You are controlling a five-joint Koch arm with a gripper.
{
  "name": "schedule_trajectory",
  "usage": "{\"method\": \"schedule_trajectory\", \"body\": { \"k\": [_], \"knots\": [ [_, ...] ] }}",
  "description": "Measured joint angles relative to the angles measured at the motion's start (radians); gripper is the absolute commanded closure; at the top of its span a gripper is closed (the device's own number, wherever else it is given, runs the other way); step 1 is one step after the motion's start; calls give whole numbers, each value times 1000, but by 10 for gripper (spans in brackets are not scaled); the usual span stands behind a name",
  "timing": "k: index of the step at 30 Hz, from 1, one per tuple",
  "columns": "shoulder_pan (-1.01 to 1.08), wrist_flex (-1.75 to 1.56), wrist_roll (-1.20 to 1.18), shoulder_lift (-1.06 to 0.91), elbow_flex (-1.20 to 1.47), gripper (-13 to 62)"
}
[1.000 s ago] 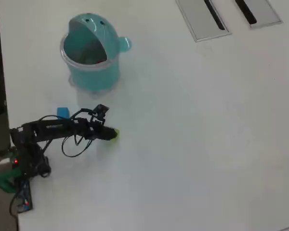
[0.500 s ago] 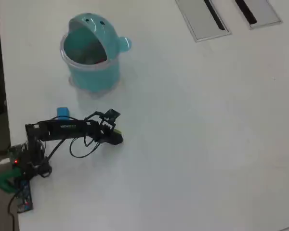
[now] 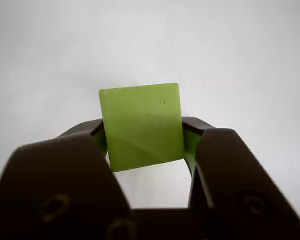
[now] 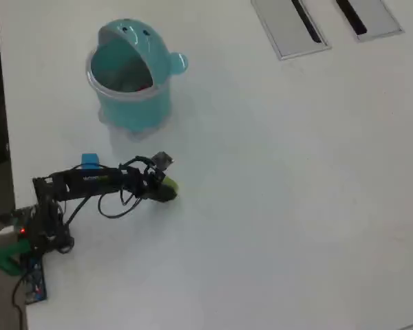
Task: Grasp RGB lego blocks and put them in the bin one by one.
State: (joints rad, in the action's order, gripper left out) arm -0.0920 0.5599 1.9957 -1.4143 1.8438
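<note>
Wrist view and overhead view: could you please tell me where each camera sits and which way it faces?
Wrist view: rides on the gripper, looking past both fingers at the yellow-green block clamped between them.
Overhead view: fixed above the white table, facing down; shows the whole arm, teal bin and blue block.
Shared: gripper and yellow-green block.

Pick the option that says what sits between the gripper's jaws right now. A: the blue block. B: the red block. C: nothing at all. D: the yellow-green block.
D: in the wrist view the gripper has its two dark jaws pressed against opposite sides of the yellow-green block, while the blue block lies on the table beside the arm in the overhead view.
</note>
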Motion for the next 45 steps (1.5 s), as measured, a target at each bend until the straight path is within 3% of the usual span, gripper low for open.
{"method": "schedule_trajectory", "body": {
  "k": [18, 33, 34, 38, 41, 45],
  "knots": [
    [-183, -189, -471, -268, -69, 392],
    [-575, -201, -531, -512, -67, 396],
    [-594, -198, -531, -509, -67, 440],
    [-701, -183, -529, -472, -167, 439],
    [-793, -167, -500, -290, -284, 439],
    [-824, -124, -469, 2, -696, 439]
  ]
}}
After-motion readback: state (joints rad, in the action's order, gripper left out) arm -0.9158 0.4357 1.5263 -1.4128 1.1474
